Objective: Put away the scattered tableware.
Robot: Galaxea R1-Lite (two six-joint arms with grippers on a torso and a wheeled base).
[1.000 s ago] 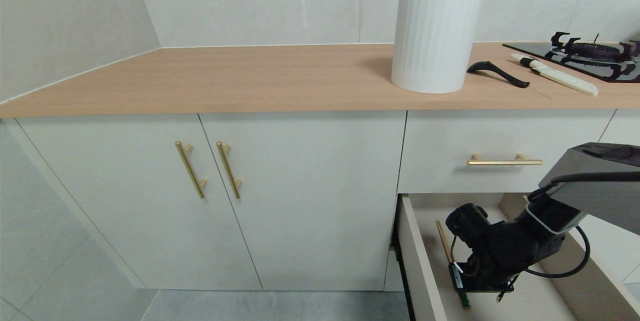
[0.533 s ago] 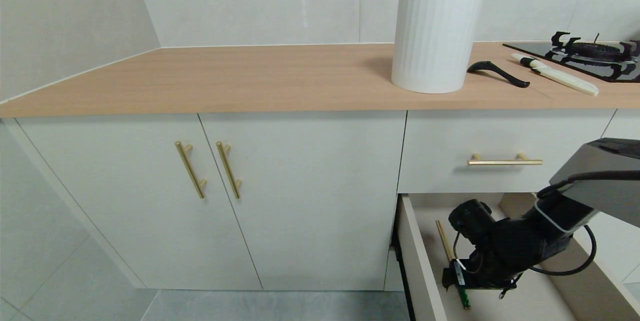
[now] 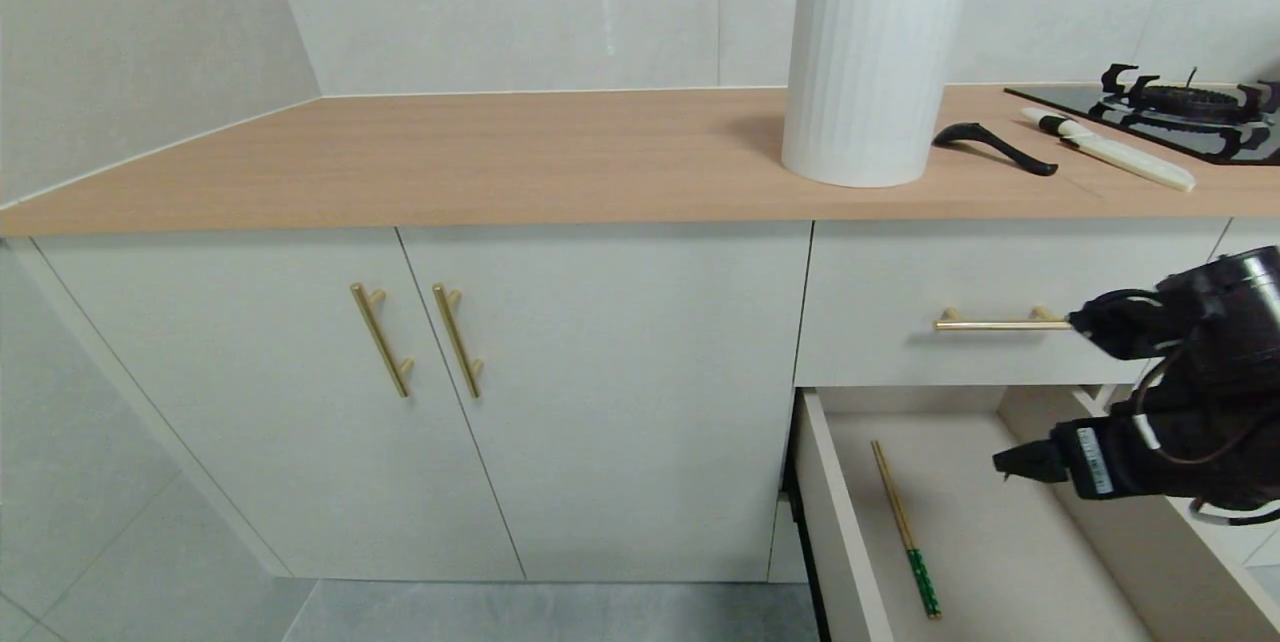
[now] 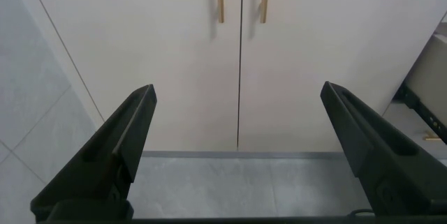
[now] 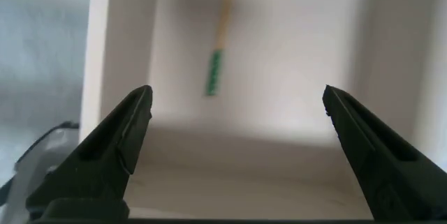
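Since 1.0 s ago your right claw [image 3: 1035, 392] has risen out of the drawer [image 3: 838, 512] and swung toward its right side. It now sits above the drawer's right wall, level with the upper drawer's handle [image 3: 1008, 324]. Jaws wide apart, nothing held. Chopsticks [image 3: 905, 527], partly covered by the claw before, now lie bare on the drawer floor near the left wall, green ends toward you. Note your left claw [image 4: 237, 98]: jaws spread wide, empty, facing the two cabinet doors [image 4: 174, 63] low down by the floor. Further back, unchanged on the counter [image 3: 500, 157]: white canister [image 3: 875, 62], black tool [image 3: 995, 147], knife [image 3: 1110, 150], hob [image 3: 1190, 107] at far right.
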